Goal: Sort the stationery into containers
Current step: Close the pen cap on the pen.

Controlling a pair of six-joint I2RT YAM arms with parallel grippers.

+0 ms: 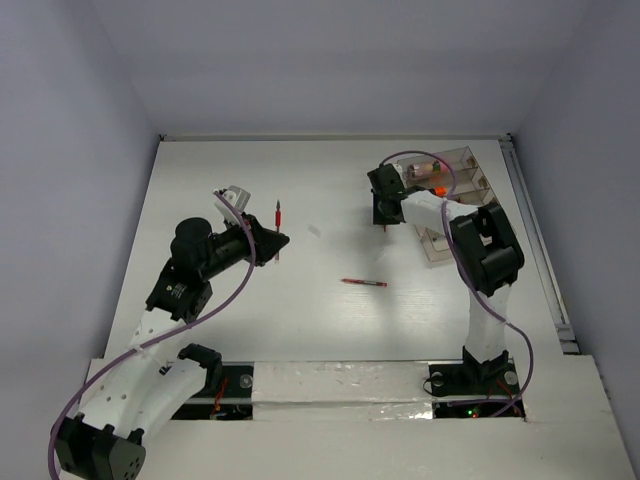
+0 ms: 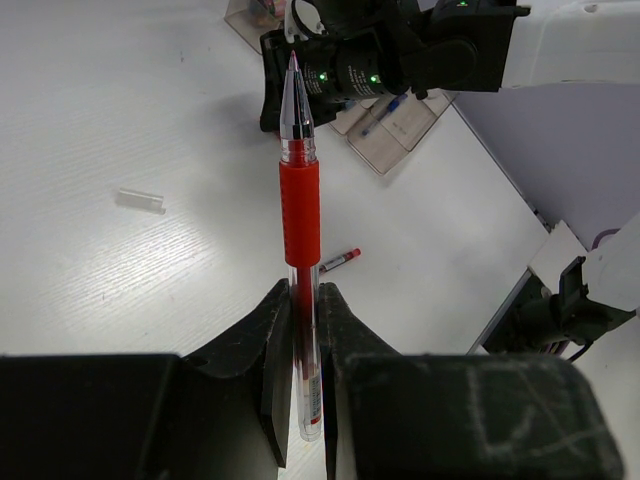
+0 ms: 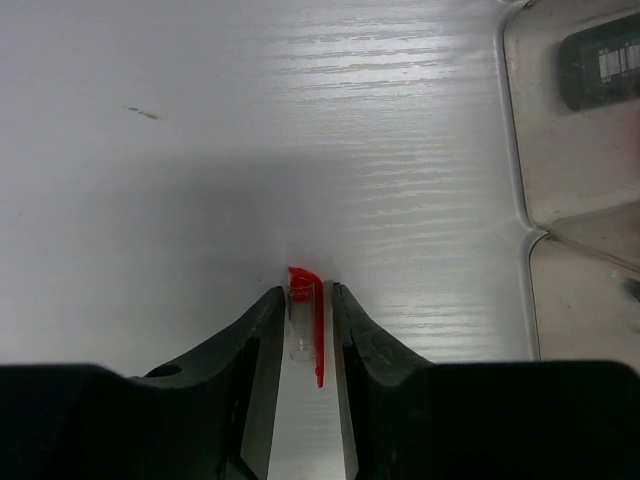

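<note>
A: So, where did we find the left hand [image 2: 303, 288]?

B: Clenched on a red pen [image 2: 300, 200]. It gripped the barrel low down, and the tip pointed toward the top of the left wrist view. From overhead we saw the pen sticking out past the hand, left of centre, held above the bench [image 1: 220, 160].

A: And the right hand [image 3: 308, 292]?

B: We saw its fingers [image 3: 262, 340] standing close on either side of a small clear cap with a red clip [image 3: 318, 335], low in the centre of its own view. We could not tell whether they pinched the cap or only stood either side of it.

A: Where did we place the clear organiser [image 1: 440, 248]?

B: In the upper right of the overhead view, just beside the right hand. We noted a pink piece [image 1: 420, 166] and an orange-tipped one [image 1: 440, 188] inside it, though we could not tell which compartments. In the left wrist view a blue pen [image 2: 385, 115] lay in it too.

A: Was anything loose?

B: We saw a second red pen [image 1: 363, 283] lying flat on the bench near the centre of the overhead view, between the arms and well apart from both hands. A small clear tube [image 2: 140, 200] lay alone at the left of the left wrist view.
</note>
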